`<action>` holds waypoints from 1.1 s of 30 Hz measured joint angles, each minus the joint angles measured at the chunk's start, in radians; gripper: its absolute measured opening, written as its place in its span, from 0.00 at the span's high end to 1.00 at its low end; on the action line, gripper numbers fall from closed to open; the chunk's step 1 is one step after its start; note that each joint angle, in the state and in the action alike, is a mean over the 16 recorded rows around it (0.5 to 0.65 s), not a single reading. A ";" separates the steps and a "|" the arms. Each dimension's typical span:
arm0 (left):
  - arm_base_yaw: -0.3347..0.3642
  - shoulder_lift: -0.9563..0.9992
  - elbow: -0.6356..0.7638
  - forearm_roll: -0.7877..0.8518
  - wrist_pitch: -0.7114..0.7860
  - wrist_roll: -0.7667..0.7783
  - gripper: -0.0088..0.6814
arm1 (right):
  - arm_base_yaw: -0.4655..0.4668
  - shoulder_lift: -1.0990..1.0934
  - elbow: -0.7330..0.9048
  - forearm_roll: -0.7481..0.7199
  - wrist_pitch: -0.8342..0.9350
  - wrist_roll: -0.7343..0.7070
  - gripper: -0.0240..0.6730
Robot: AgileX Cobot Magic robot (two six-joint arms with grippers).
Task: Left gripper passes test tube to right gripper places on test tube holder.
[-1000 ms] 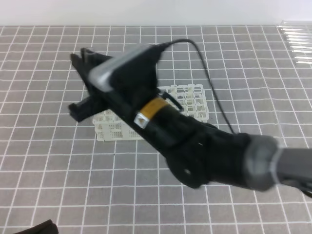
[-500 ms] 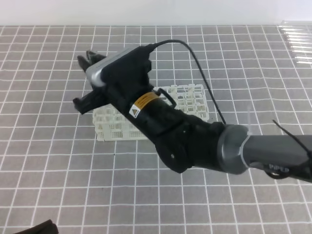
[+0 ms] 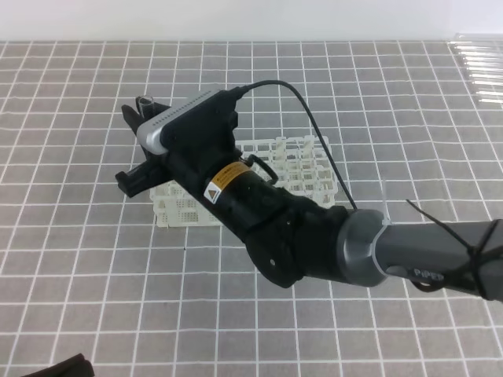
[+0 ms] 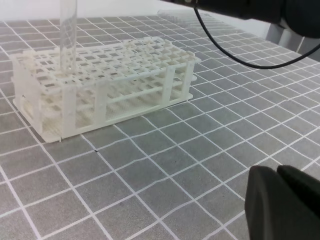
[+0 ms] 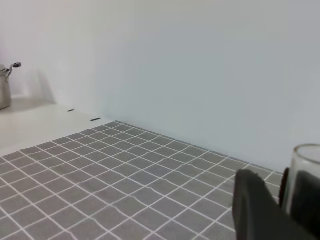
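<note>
Lower than a second ago, the right gripper clamps the test tube upright, its base in a corner hole of the test tube holder. Left gripper rests nearby; I cannot tell its jaws. Spare tubes lie far right.

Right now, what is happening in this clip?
The right gripper holds the test tube upright over the left end of the white test tube holder, its lower end at or in a hole near that end. The left gripper sits low and apart, its jaws together and empty, so the handover looks done.
</note>
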 joint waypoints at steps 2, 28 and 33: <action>0.000 -0.001 -0.001 0.000 0.001 0.000 0.99 | 0.000 0.005 -0.004 -0.004 -0.003 0.005 0.95; 0.000 0.001 -0.001 0.001 0.001 0.000 0.99 | 0.000 0.064 -0.050 -0.013 0.008 0.006 0.95; 0.000 0.002 0.003 0.002 -0.001 0.000 0.99 | -0.003 0.070 -0.057 -0.013 0.005 0.005 0.95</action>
